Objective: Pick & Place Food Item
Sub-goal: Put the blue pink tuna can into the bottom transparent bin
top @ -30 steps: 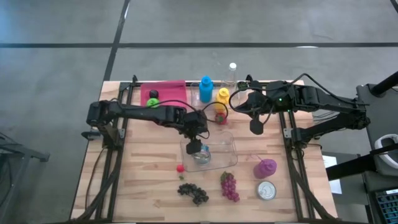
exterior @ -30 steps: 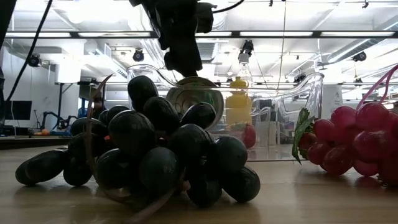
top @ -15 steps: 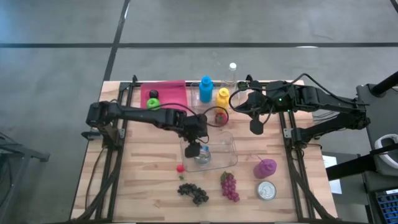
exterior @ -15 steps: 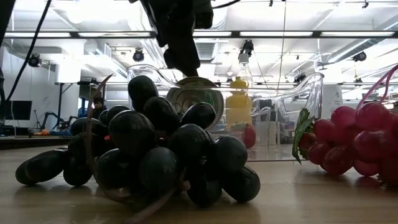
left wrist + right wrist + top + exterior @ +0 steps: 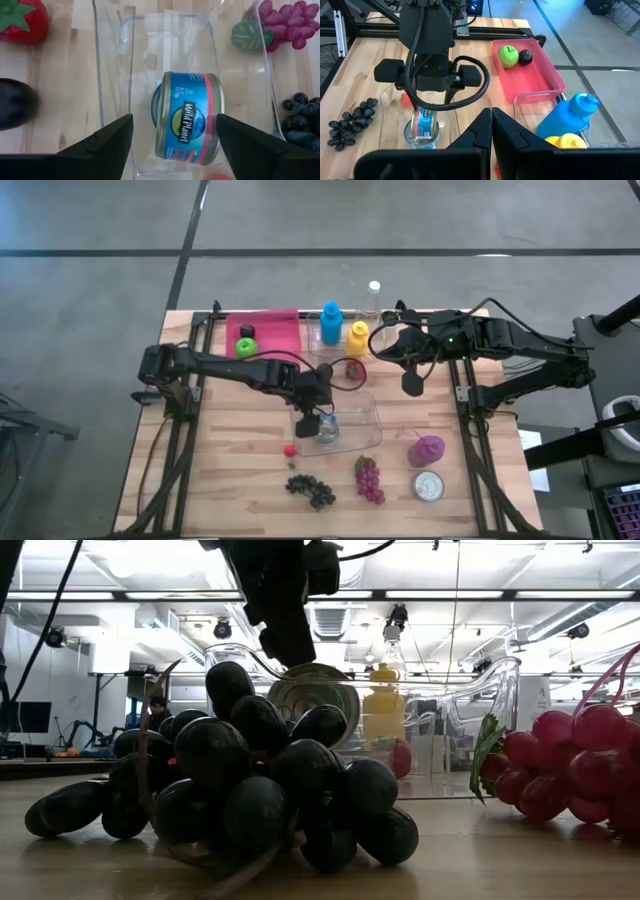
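Directly between and below the left gripper [image 5: 172,145], whose jaws stand wide and hold nothing, lies the blue-labelled round tin can [image 5: 187,124]. It rests on its side inside the clear plastic rectangular container [image 5: 114,90] on the wooden tabletop [image 5: 230,470], clear of both fingers [image 5: 100,145]. Its round axis appears to run across the gap between the fingers, not along it, so the jaws flank its flat ends. Beyond, the red strawberry [image 5: 290,449] sits just outside the container. Farthest off, the right gripper [image 5: 411,385] hangs with jaws closed and empty; the left arm is far nearer.
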Motion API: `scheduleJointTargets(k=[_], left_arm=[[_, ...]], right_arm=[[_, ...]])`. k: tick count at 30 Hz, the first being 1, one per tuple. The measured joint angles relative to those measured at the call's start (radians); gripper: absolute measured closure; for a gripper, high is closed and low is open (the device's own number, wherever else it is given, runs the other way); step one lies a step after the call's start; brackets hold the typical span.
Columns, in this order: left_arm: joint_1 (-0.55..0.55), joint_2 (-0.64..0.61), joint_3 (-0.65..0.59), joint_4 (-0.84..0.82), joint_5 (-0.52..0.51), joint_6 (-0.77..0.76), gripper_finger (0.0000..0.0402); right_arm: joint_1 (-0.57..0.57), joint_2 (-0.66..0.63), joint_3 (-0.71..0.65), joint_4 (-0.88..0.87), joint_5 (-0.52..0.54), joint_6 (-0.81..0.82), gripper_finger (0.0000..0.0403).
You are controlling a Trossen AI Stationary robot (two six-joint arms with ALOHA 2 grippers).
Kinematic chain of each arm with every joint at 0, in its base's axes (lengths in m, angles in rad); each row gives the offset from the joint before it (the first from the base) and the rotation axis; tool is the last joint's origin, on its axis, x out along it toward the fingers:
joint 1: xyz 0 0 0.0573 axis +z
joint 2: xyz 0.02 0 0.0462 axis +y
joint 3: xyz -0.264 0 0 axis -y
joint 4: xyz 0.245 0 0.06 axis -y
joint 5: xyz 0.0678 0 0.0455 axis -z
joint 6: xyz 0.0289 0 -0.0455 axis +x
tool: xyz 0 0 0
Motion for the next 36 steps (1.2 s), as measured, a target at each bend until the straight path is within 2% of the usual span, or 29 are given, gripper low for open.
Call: scheduleJointTargets(k=[10, 14, 24, 36], left_arm=[[-0.011, 0.0, -0.001, 0.008, 0.0, 0.003, 0.0025], [-0.013, 0.0, -0.001, 0.009, 0.0, 0.004, 0.0004], [-0.021, 0.0, -0.069, 0.135, 0.03, -0.035, 0.0027], [-0.021, 0.0, -0.112, 0.201, 0.026, -0.051, 0.0057]], right_arm=[[0.0, 0.0, 0.0, 0.0, 0.0, 0.003, 0.0394], [0.0, 0.0, 0.0, 0.0, 0.0, 0.002, 0.0394], [0.0, 0.0, 0.0, 0.0, 0.0, 0.002, 0.0394], [0.0, 0.0, 0.0, 0.0, 0.0, 0.0, 0.0394]])
